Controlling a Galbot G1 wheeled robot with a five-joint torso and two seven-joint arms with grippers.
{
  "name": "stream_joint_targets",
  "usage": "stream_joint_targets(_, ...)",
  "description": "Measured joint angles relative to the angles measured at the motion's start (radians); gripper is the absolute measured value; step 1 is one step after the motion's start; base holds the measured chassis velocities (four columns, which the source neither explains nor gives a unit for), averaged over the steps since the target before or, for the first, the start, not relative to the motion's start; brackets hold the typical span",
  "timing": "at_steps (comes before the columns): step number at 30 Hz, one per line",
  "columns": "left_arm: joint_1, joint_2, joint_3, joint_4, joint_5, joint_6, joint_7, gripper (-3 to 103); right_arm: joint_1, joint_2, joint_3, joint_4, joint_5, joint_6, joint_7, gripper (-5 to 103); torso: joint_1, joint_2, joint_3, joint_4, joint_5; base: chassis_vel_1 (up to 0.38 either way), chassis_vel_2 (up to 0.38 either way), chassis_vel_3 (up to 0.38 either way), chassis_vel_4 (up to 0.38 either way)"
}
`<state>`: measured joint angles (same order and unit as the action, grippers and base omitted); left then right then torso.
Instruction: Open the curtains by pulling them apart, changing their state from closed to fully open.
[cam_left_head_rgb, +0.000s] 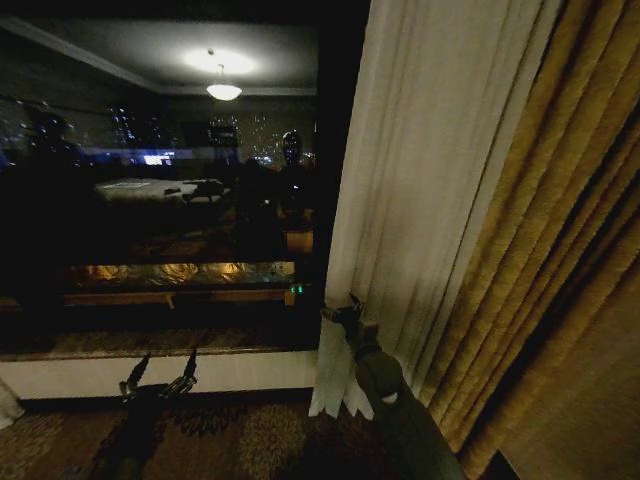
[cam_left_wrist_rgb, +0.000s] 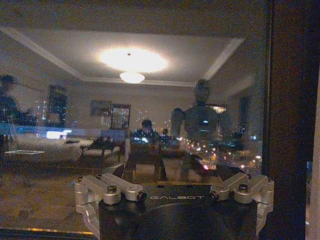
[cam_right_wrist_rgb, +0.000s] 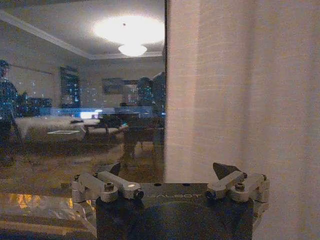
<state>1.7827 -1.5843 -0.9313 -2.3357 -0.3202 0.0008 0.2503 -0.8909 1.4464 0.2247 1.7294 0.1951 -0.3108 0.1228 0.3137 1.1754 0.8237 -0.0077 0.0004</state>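
Curtains (cam_left_head_rgb: 420, 180) are hanging bunched at right, beside the golden drape (cam_left_head_rgb: 560, 280). I am seeing both grippers spread open: right gripper (cam_left_head_rgb: 340, 312) at the sheer edge, left gripper (cam_left_head_rgb: 160, 378) facing the window (cam_left_head_rgb: 170, 180).

Right tool (cam_right_wrist_rgb: 171, 172) fingers spread, edge of sheer curtains (cam_right_wrist_rgb: 240, 90) ahead, window glass (cam_right_wrist_rgb: 80, 100) beside

Dark arms, silver screwed linkages, GALBOT marking
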Motion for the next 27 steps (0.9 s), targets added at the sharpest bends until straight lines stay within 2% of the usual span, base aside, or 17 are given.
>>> stream_joint_targets(8, -0.007, 0.002, -0.003, 0.006, 0.008, 0.013, 0.000, 100, 0.091, 0.052, 0.000, -0.135, -0.010, 0.024, 0.003, 100, 0.000, 0.000, 0.000, 0.0000, 0.0000, 0.000, 0.000, 0.000, 0.000)
stream_joint_targets(16, -0.006, 0.001, -0.007, 0.011, 0.008, 0.014, 0.000, 100, 0.147, 0.103, 0.020, -0.245, -0.133, 0.059, 0.035, 100, 0.000, 0.000, 0.000, 0.0001, 0.0000, 0.000, 0.000, 0.000, 0.000)
stream_joint_targets(19, -0.003, 0.000, -0.008, 0.008, 0.006, 0.013, 0.000, 100, 0.161, 0.122, 0.035, -0.282, -0.234, 0.065, 0.088, 100, 0.000, 0.000, 0.000, 0.0000, 0.0001, 0.000, 0.000, 0.000, 0.000)
stream_joint_targets(25, -0.003, -0.003, -0.009, 0.006, 0.004, 0.009, 0.000, 100, 0.170, 0.124, 0.028, -0.299, -0.279, 0.052, 0.157, 100, 0.000, 0.000, 0.000, -0.0001, 0.0001, 0.000, 0.000, 0.000, 0.000)
stream_joint_targets(27, -0.002, -0.005, -0.008, 0.005, 0.004, 0.005, 0.000, 100, 0.185, 0.124, 0.024, -0.310, -0.269, 0.035, 0.218, 100, 0.000, 0.000, 0.000, 0.0000, 0.0001, 0.000, 0.000, 0.000, 0.000)
